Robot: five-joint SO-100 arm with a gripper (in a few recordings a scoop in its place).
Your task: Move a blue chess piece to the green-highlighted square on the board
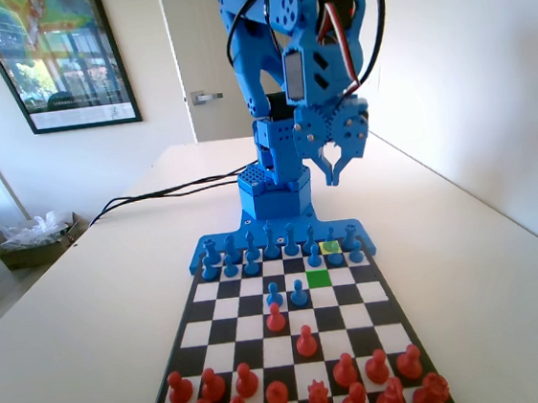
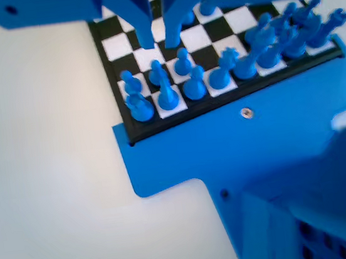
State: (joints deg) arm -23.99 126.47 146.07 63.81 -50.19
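Gripper hangs high above the blue end of the board, well clear of every piece, jaws a little apart w/ nothing between them; wrist view shows the 2 tips parted over the back rows at the board's left corner. It looks like a hover before the descent, so nothing gets knocked.

The green-highlighted square sits in the 3rd row from the blue side, right of centre in fixed view, bare. The paler yellow-green square lies behind it, 2 rows back and 1 column right, probably the start square. The blue chess piece on that pale square seems the one to move, though I can't be sure.

2 blue pawns already stand forward near mid-board, facing 2 red pawns. Rest of the red pieces are lined up at the near end.
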